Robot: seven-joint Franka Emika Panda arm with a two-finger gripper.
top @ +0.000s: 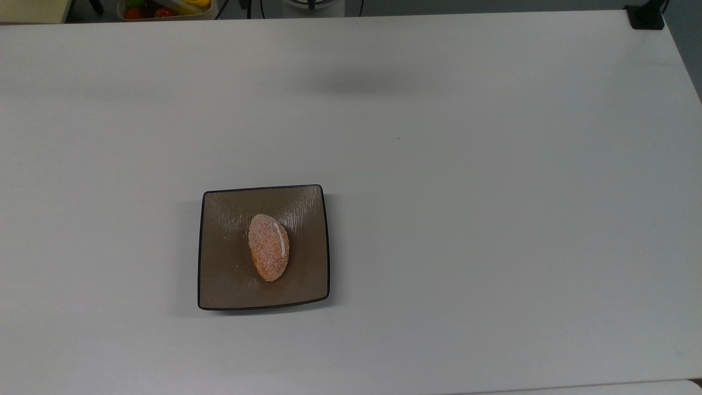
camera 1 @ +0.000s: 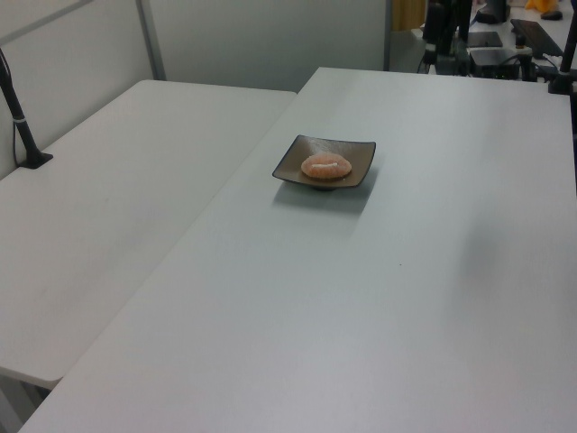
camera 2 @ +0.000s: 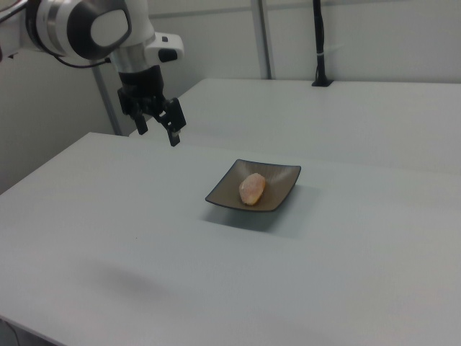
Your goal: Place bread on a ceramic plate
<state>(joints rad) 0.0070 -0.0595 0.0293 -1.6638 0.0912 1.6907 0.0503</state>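
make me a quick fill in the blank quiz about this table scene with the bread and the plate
1. The bread lies on a square ____ plate.
2. A thin ____ stripe runs along the bread's top.
3. In the right view, the gripper hangs empty, with its fingers ____, above the table.

Missing words: brown; white; open
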